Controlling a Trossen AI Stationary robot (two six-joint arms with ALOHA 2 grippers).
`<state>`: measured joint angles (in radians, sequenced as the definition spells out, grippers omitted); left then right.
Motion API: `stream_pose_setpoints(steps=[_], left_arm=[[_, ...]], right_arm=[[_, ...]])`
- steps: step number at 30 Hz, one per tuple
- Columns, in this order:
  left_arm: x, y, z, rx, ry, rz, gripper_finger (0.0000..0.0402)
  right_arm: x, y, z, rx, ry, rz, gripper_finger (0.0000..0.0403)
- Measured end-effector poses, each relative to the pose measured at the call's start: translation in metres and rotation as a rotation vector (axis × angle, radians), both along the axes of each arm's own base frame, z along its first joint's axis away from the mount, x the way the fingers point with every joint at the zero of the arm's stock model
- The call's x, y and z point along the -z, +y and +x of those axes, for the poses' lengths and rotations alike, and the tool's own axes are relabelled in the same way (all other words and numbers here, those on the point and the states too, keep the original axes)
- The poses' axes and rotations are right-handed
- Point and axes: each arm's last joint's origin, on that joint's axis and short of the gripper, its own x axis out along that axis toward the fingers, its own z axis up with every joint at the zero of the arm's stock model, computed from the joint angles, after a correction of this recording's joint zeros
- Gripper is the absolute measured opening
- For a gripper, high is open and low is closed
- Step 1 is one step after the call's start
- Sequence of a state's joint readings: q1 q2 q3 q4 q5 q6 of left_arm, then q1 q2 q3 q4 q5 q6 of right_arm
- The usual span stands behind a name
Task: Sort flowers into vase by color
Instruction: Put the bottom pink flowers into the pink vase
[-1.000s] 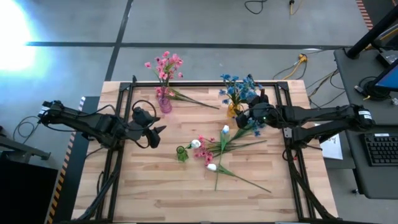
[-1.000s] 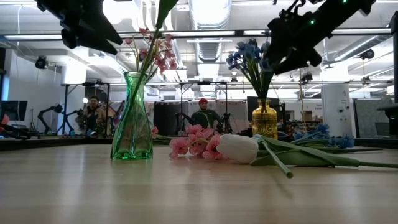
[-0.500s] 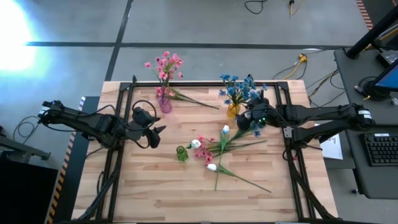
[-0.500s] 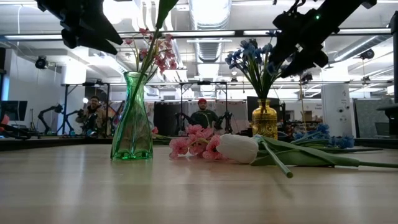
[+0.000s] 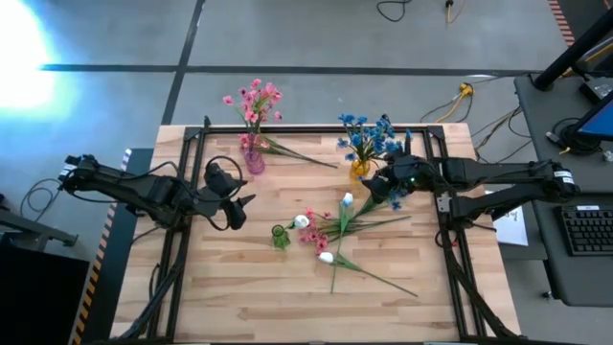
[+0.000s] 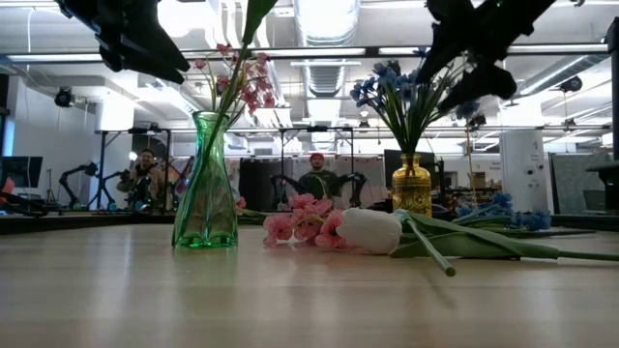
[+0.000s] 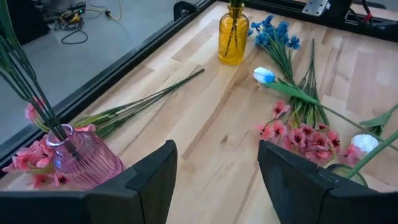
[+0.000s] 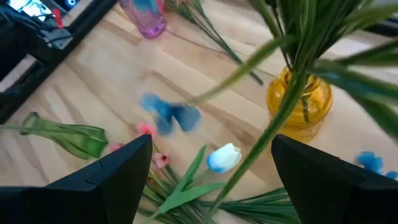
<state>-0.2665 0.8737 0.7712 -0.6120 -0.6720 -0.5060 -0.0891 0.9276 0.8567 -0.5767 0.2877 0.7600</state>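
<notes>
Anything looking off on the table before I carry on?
Nothing is spilled or broken. The pink vase, yellow vase and green vase all stand upright. Loose flowers lie in a tangle mid-table, and one leafy stem lies beside the pink vase, still unsorted.

This is a robotics lab or workshop hall. The pale wooden plank tabletop [image 5: 239,287] sits in a black metal frame [image 5: 182,240] on a grey concrete floor [image 5: 316,34] marked with dark tape lines, loose cables [image 5: 460,101] trailing across it. Beside it stands a dark desk with a black computer keyboard [image 5: 584,230]. Across the room, the low view shows exposed silver ceiling ducts [image 6: 324,19], another dark robot arm [image 6: 73,179] on a stand, and two seated people [image 6: 314,179] at workstations.
</notes>
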Motion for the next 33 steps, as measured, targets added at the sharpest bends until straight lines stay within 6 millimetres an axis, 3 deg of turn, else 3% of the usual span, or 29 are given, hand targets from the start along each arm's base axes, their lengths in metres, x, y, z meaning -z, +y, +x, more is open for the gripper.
stream_pose_setpoints(steps=[9,24,33], left_arm=[[0.002,-0.001,0.002,-0.001,0.015,0.001,0.0211],[0.004,-0.001,0.004,-0.003,0.021,0.0,0.0211],[0.004,-0.001,0.004,-0.014,0.014,-0.014,0.0211]], right_arm=[[-0.026,0.0,-0.004,-0.005,0.037,-0.042,0.032],[-0.03,0.0,-0.01,0.005,0.084,-0.025,0.032],[-0.024,0.006,-0.021,-0.002,0.202,0.116,0.032]])
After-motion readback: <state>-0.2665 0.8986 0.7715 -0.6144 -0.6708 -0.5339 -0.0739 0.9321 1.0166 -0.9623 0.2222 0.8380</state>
